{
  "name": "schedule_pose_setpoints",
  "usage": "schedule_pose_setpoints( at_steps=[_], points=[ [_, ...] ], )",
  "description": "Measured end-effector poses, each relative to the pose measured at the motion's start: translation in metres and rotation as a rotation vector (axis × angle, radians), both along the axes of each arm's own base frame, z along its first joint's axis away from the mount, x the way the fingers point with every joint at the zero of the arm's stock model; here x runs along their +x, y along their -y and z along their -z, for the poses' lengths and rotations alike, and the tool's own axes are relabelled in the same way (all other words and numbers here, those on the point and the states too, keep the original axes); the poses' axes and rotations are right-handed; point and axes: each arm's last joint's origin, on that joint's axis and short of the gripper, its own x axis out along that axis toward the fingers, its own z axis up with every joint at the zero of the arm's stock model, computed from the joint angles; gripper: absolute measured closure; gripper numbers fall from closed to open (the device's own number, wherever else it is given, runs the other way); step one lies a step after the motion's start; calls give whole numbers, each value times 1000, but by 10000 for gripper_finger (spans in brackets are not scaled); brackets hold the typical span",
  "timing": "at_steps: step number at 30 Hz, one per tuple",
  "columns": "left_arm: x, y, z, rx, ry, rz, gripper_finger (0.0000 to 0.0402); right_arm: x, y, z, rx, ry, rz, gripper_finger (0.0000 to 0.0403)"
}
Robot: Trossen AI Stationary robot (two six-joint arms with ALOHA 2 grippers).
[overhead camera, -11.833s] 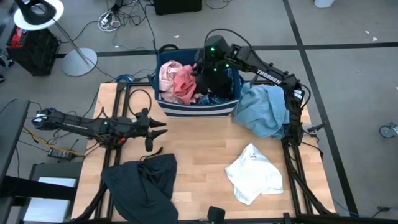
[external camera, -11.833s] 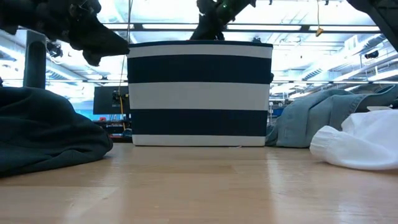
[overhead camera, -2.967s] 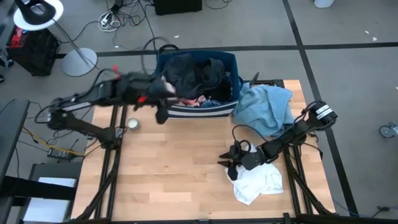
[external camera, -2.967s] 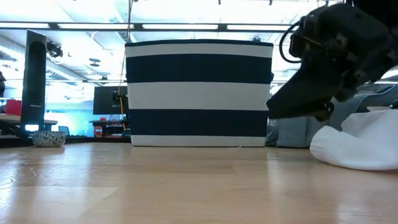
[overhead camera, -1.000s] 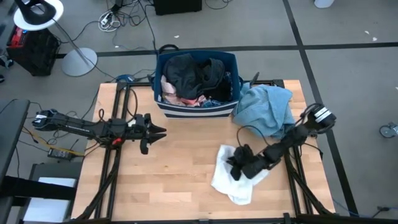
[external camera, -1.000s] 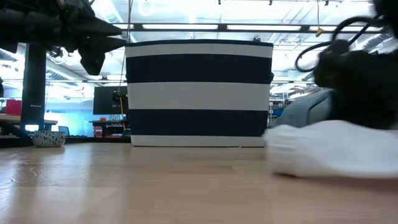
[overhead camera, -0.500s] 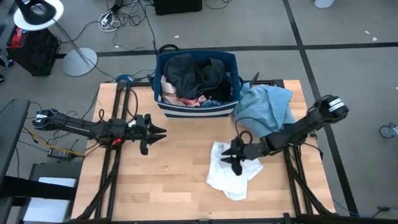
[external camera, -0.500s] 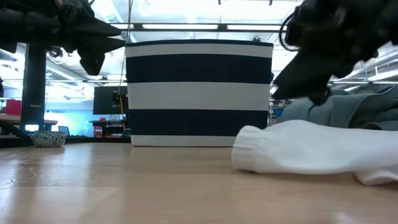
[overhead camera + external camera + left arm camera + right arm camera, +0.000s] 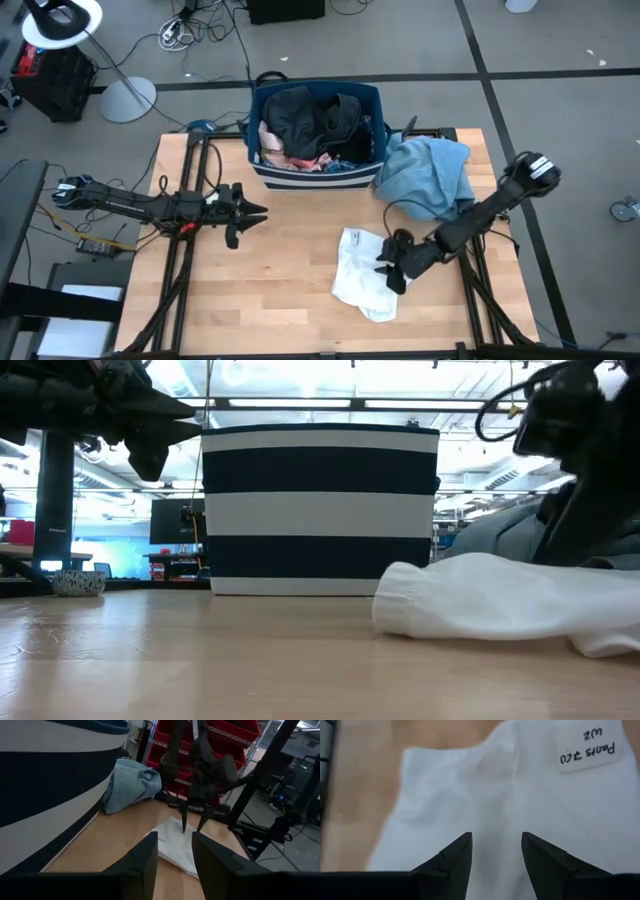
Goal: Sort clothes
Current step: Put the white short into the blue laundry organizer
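A white garment lies spread on the table right of centre, its label facing up. My right gripper hangs open just above its right part, touching nothing. A light blue garment lies heaped at the far right, beside the striped navy bin. The bin holds dark and pink clothes. My left gripper waits open at the left, held level above the table and pointing right. In the left wrist view, the right gripper stands over the white garment.
The bin stands upright at the middle of the far edge. A small round dish sits at the far left of the table. Bare wood lies between the two arms and along the near edge.
My right gripper has let go of the white garment, risen off it and drawn back a little toward the table's right edge. The garment was dragged slightly left and now lies spread flat, at rest.
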Motion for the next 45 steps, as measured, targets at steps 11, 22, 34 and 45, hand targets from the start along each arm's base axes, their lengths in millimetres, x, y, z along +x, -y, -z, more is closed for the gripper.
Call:
schedule_pose_setpoints(
  at_steps=[11, 22, 34, 45],
  points=[
    [0, 0, 0, 0, 2, -7, 275, 43, -4, 53, -113, 152, 44, 231],
    [0, 0, 0, -1, 2, -6, 275, 87, 34, 53, -235, 193, 60, 387],
    [0, 1, 0, 10, -2, -1, 275, 113, 45, -78, -444, 206, -34, 400],
    [0, 0, 0, 11, -1, -3, 275, 129, 102, -229, -731, 394, 60, 402]
  ],
)
